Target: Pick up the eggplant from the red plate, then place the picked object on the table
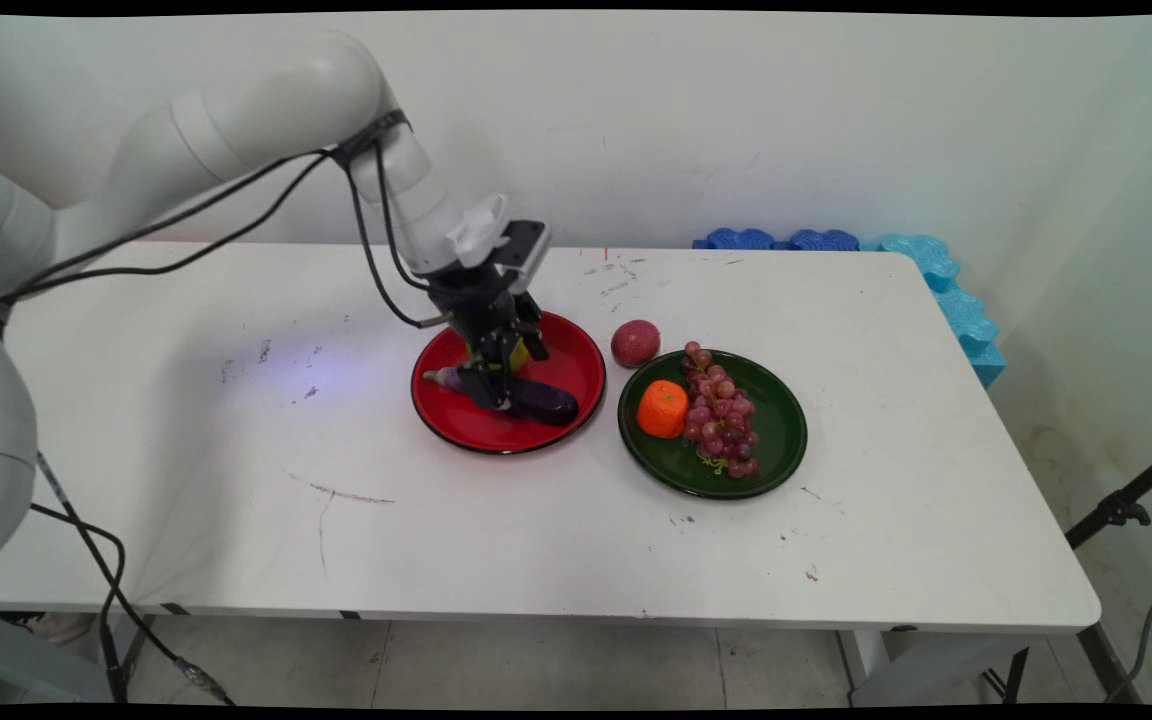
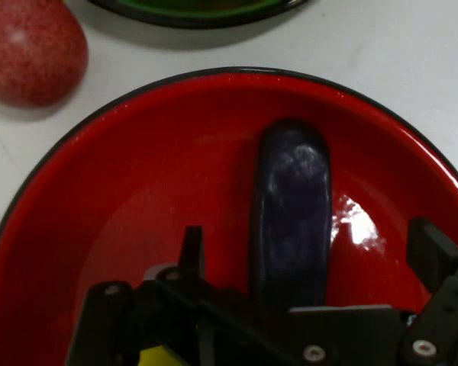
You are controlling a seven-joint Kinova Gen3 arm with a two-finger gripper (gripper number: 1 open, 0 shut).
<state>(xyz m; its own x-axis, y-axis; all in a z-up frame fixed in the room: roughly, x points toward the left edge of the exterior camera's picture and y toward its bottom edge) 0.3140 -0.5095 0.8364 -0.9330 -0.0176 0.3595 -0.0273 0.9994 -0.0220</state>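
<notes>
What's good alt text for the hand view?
An open gripper straddles a dark purple eggplant lying in a red plate, one finger on each side. A reddish speckled fruit sits on the white table beyond, by a green plate's rim.

Looks like robot lab or test room. My white table [image 1: 536, 540] scuffed and marked, bare white wall [image 1: 736, 120] behind, blue foam blocks [image 1: 936, 270] stacked at far corner, black stand leg [image 1: 1126, 505] at right, my cables [image 1: 186, 230] dangling loose.

Arm lowered, fingers [image 2: 435, 255] spread apart
</notes>
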